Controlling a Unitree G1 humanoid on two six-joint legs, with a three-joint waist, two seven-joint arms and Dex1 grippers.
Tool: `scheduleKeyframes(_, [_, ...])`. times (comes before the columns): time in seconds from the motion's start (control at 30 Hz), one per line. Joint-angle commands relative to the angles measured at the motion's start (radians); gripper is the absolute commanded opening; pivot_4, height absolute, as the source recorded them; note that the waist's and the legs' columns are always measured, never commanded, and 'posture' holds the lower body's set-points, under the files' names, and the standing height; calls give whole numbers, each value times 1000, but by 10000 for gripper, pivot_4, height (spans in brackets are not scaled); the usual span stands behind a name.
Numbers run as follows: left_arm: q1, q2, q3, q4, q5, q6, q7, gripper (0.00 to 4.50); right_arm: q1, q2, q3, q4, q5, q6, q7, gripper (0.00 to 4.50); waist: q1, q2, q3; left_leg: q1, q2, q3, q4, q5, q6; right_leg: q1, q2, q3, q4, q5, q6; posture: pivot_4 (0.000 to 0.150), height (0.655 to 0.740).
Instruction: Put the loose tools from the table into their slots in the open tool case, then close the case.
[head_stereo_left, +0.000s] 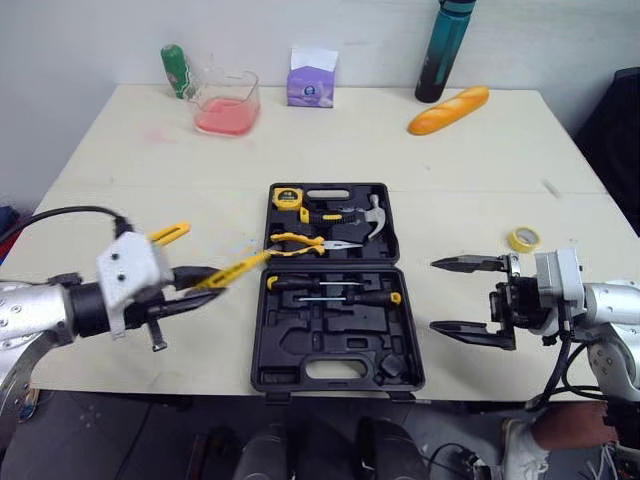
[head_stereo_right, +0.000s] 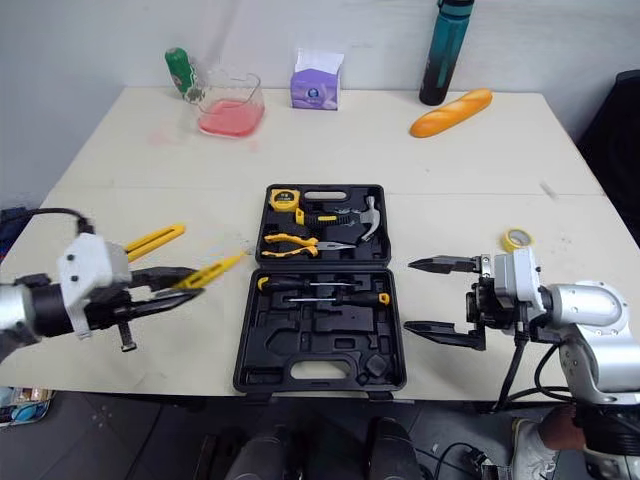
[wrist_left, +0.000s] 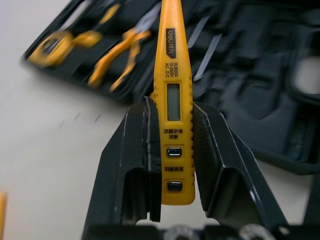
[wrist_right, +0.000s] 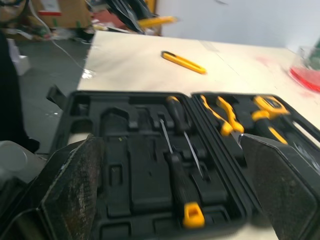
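A pale tabletop carries an open black tool case at its middle, lying flat with both halves facing up. The far half holds a yellow tape measure, a hammer and yellow-handled pliers. The near half holds two screwdrivers along its far edge, with empty moulded slots nearer the robot. The left tool is to the left of the case, its two black fingers closed around a yellow tester pen. The pen's tip points toward the case's left edge. The right tool is just to the right of the case, its fingers spread wide and holding nothing. Along the far edge stand a tall teal bottle, a bread loaf, a clear container with pink contents, a purple tissue box and a green bottle. A yellow utility knife lies loose on the tabletop left of the case, and a small roll of yellow tape lies to its right.
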Motion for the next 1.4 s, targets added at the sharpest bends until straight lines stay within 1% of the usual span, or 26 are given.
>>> scheduleKeyframes(0.03, [-132,62,-114,60,-2,-12,-97,5103,14,-10,-33,-19,9,-21,8,45000,-7,-1,0,0,1,0,0,0,-1,0,1,-1,1,0,0,1500,7400])
scheduleKeyframes(0.13, [-256,90,-220,100,16,5,-146,5103,34,-11,-38,-15,4,-34,18,45000,-11,-1,1,0,1,0,0,1,-1,0,2,-1,1,0,0,1500,7400])
scheduleKeyframes(0.2, [-357,104,-334,120,64,53,-159,5103,52,-10,-43,-15,0,-44,22,45000,-11,-1,1,0,1,0,0,1,-1,0,2,-1,2,0,0,1500,7400])
scheduleKeyframes(0.27, [-435,97,-420,128,96,114,-150,5103,64,-9,-45,-17,-1,-47,18,45000,-9,-1,1,0,0,0,0,2,0,0,2,0,2,0,0,1500,7400])
scheduleKeyframes(0.3, [-477,89,-481,129,135,121,-156,5103,70,-9,-46,-18,-1,-46,14,45000,-10,-1,1,-1,0,0,0,2,0,0,3,0,1,0,1,1500,7400])
scheduleKeyframes(0.37, [-526,80,-553,131,183,127,-167,5103,75,-9,-48,-20,-2,-45,10,45000,-9,-2,1,-1,-1,0,0,2,0,0,3,1,1,0,1,1500,7400])
scheduleKeyframes(0.43, [-592,37,-624,126,181,238,-151,5103,79,-11,-45,-24,-8,-44,5,45000,-8,-2,1,-1,-1,0,0,2,0,0,5,2,1,0,1,1500,7400])
scheduleKeyframes(0.5, [-673,-53,-707,140,213,313,-107,5103,83,-8,-40,-36,-12,-42,-3,45000,-5,-2,1,-1,-1,0,1,2,0,0,7,3,1,0,1,1500,7400])
scheduleKeyframes(0.57, [-719,-83,-773,164,278,298,-107,5103,84,-5,-36,-46,-13,-38,-10,45000,3,-3,2,-1,-1,0,3,2,-1,0,8,4,1,1,1,1500,7400])
scheduleKeyframes(0.63, [-756,-92,-843,186,335,295,-127,5103,87,1,-28,-61,-17,-35,-25,45000,4,-3,2,-1,-1,0,3,2,-1,0,10,5,1,1,1,1500,7400])
scheduleKeyframes(0.77, [-790,-101,-900,203,387,296,-150,5103,93,4,-28,-74,-17,-33,-42,45000,6,-3,2,-1,1,0,3,2,-3,0,13,7,1,0,1,1500,7400])
scheduleKeyframes(0.87, [-806,-105,-933,198,414,335,-162,5103,113,3,-30,-98,-13,-23,-59,45000,12,-3,2,-1,1,0,4,2,-3,0,13,7,1,0,1,1500,7400])
scheduleKeyframes(1.07, [-787,-139,-950,191,428,382,-154,5103,132,2,-31,-129,-6,-10,-83,45000,16,-3,2,-2,1,-1,7,2,-2,0,12,6,3,0,1,1500,7400])
scheduleKeyframes(1.4, [-803,-155,-961,236,484,378,-147,5103,119,-1,-22,-163,-3,19,-107,45000,14,-3,2,-2,1,-1,8,1,-2,0,12,6,3,0,1,1500,7400])
